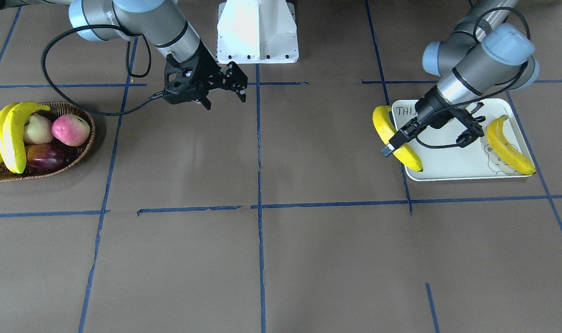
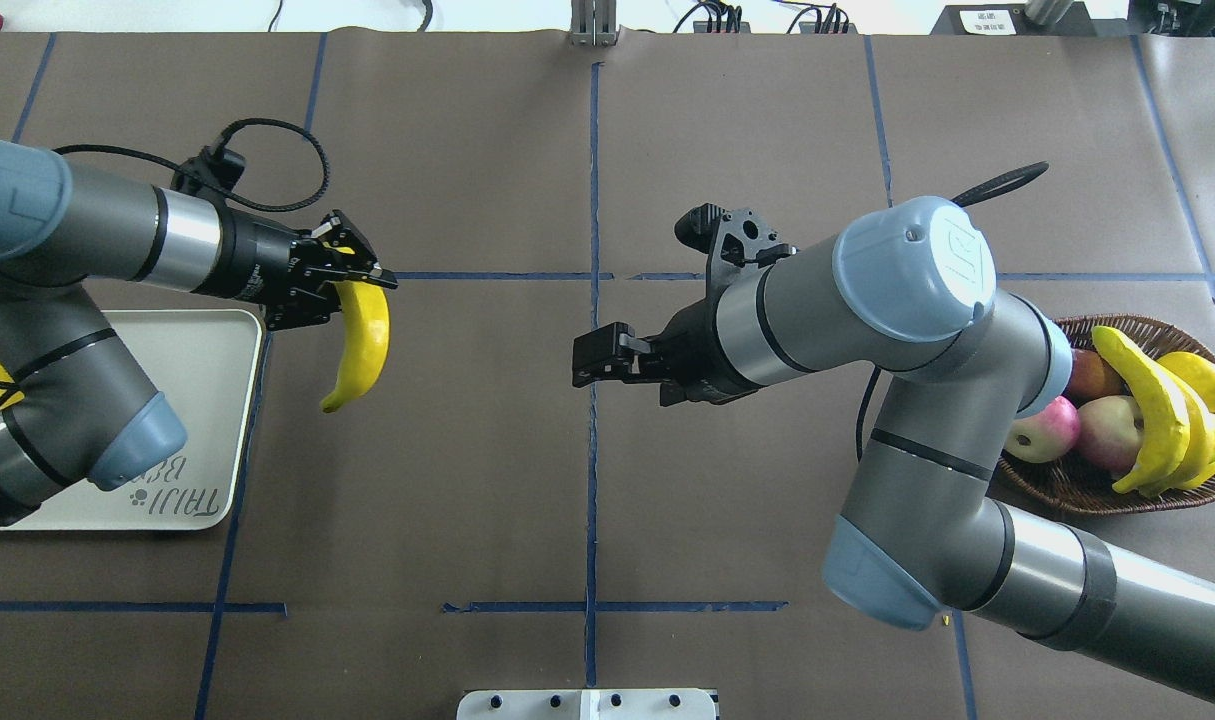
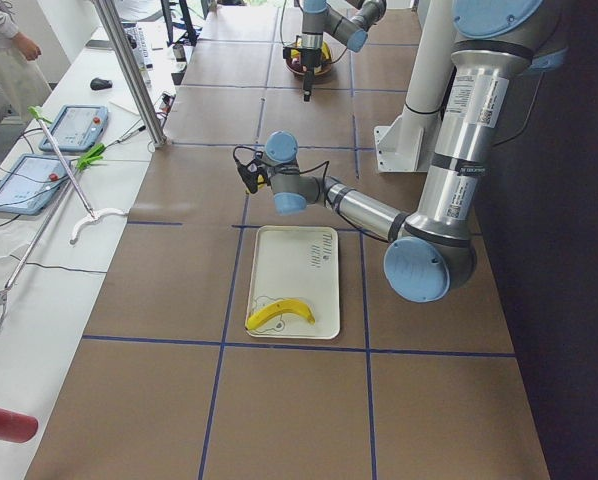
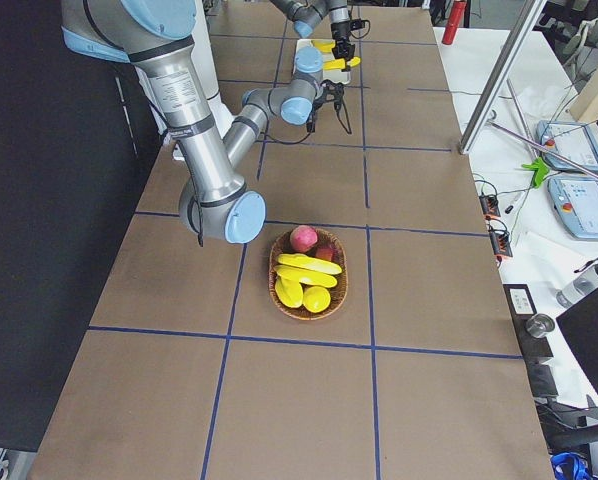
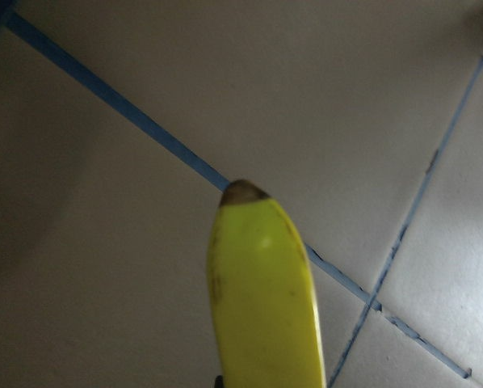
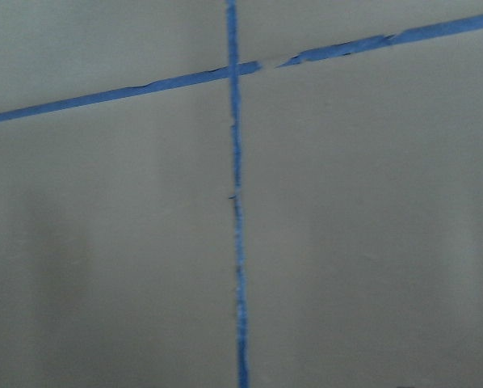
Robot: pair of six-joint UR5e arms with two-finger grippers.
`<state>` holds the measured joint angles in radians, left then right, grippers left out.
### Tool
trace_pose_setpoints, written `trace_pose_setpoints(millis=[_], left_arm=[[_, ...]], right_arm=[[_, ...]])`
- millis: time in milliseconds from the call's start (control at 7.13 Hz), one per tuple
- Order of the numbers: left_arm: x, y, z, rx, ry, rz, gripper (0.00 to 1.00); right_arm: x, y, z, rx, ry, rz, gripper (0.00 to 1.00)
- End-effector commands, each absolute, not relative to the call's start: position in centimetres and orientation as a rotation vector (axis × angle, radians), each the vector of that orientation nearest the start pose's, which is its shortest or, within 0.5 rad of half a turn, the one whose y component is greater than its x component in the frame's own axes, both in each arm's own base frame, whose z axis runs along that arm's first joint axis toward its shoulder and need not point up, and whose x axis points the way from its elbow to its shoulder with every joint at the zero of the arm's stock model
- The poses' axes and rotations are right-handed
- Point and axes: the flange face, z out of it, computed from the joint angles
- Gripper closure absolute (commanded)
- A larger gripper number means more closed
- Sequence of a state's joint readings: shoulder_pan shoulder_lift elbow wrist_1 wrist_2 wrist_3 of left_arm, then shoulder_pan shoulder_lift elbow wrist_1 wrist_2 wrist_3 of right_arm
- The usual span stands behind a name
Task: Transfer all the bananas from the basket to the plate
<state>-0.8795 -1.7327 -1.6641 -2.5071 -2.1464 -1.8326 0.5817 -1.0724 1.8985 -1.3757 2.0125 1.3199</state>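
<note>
Leftward, left tool (image 2: pixel 362 275) clamped on long curved bright-yellow banana (image 2: pixel 362 340), aloft just beside flat rectangular off-white plate (image 2: pixel 207 400) bearing another banana (image 1: pixel 509 147). At worktop (image 2: pixel 767 130) centre, right tool (image 1: pixel 224 98) spread apart, empty. Rightward, more bananas (image 2: pixel 1152 410) atop pink-red apples (image 2: pixel 1042 430) in dark-brown wicker basket (image 2: pixel 1067 495).

My table (image 1: pixel 308 259), papered brown and gridded with blue tape (image 1: pixel 261 259), bears the wicker basket (image 1: pixel 40 175) toward my right end and the off-white tray (image 1: pixel 452 159) toward my left.
</note>
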Motion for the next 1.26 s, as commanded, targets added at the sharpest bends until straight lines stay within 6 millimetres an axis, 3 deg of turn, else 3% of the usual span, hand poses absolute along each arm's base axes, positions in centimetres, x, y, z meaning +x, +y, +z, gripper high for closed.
trace_pose_setpoints(millis=[0, 281, 421, 561, 702, 842, 982, 1122], left_arm=[[23.6, -47.2, 50.6, -0.038, 1.147, -0.605, 1.0], [19.5, -47.3, 55.8, -0.032, 0.977, -0.618, 1.0], [18.8, -46.6, 58.7, -0.049, 0.905, -0.595, 1.0], [18.6, -46.3, 61.8, -0.062, 0.856, -0.607, 0.98], [18.7, -47.0, 63.4, -0.022, 0.806, -0.639, 0.94], [18.6, -47.1, 63.6, -0.016, 0.8, -0.637, 0.72], [18.7, -47.2, 63.4, -0.012, 0.8, -0.638, 0.29], [18.4, -47.3, 62.8, -0.007, 0.811, -0.637, 0.01]], right_arm=[[-43.2, -42.7, 24.1, 0.047, -0.92, 0.023, 0.0], [-40.1, -42.4, 24.9, 0.043, -0.841, -0.028, 0.0], [-38.4, -41.3, 25.6, 0.056, -0.817, -0.079, 0.0], [-37.9, -40.9, 26.3, 0.053, -0.81, -0.079, 0.0], [-37.9, -40.9, 26.1, 0.054, -0.813, -0.08, 0.0], [-37.9, -40.9, 26.0, 0.059, -0.815, -0.08, 0.0], [-37.6, -40.7, 25.9, 0.063, -0.818, -0.08, 0.0], [-37.3, -40.5, 25.5, 0.069, -0.825, -0.082, 0.0]])
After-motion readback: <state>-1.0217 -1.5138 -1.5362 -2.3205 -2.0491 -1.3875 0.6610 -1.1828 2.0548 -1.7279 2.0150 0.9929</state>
